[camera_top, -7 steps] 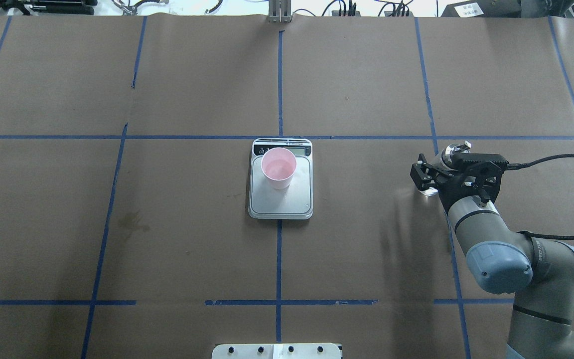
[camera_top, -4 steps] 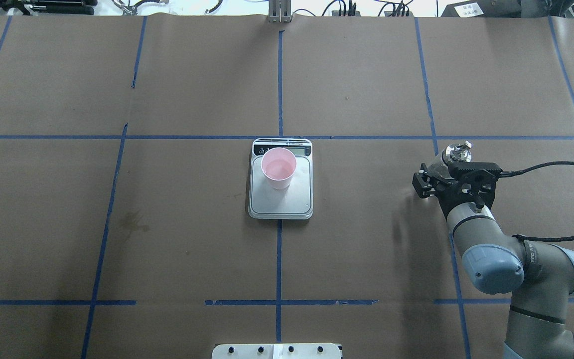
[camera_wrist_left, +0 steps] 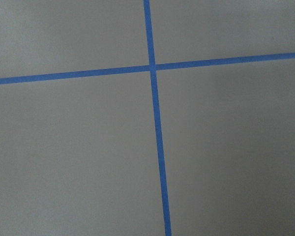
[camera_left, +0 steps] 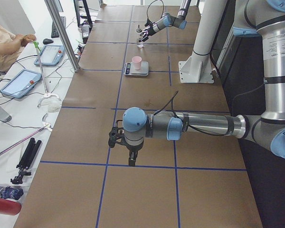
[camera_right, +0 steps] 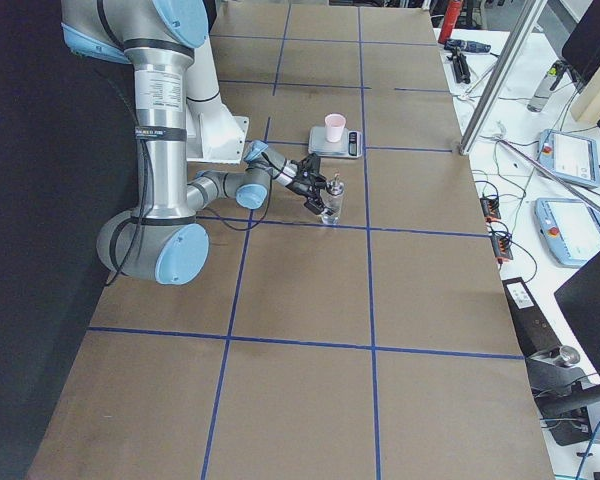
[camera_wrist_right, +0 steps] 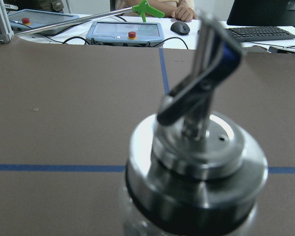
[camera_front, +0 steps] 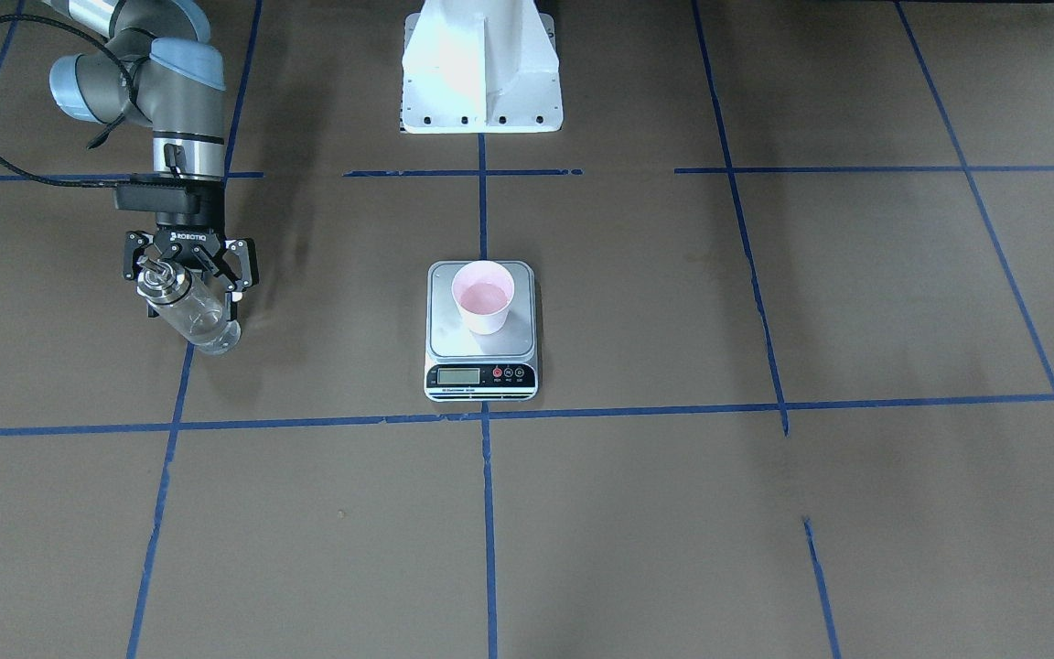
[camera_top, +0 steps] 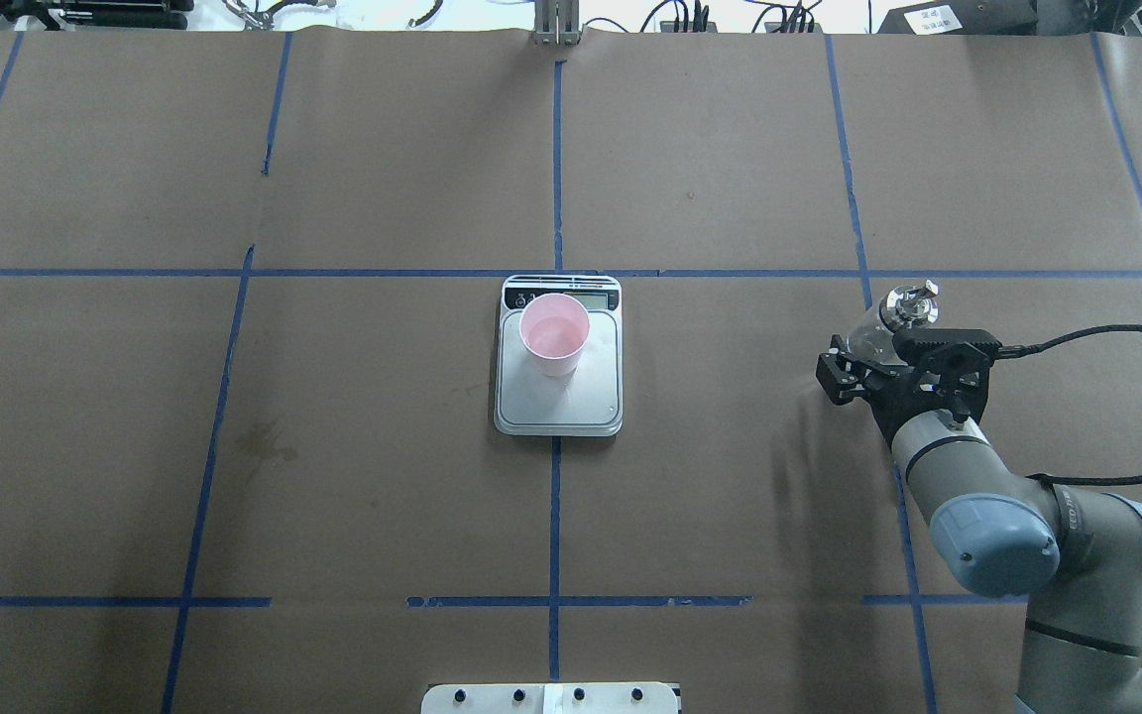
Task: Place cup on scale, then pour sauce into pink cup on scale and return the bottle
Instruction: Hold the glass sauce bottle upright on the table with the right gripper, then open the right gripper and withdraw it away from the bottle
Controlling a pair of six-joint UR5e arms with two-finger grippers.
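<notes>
The pink cup (camera_top: 554, 332) stands upright on the steel scale (camera_top: 556, 409) at table centre, close to the display end, with clear liquid in it (camera_front: 482, 295). The glass bottle (camera_front: 198, 316) with its silver cap and spout (camera_top: 908, 303) stands upright on the table to the robot's right. My right gripper (camera_front: 188, 275) is open, its fingers spread wide on either side of the bottle's neck and apart from the glass. The right wrist view is filled by the cap (camera_wrist_right: 196, 157). My left gripper (camera_left: 115, 138) shows only in the exterior left view, high over the table; I cannot tell its state.
The white robot pedestal (camera_front: 481, 73) stands at the table's near edge. Blue tape lines (camera_top: 555, 169) grid the brown table. Tablets and a keyboard (camera_wrist_right: 125, 32) lie beyond the far edge. An operator (camera_left: 4, 42) sits at the side table.
My right gripper has drawn back a little toward the robot's base. The bottle, cup and scale have stayed in place.
</notes>
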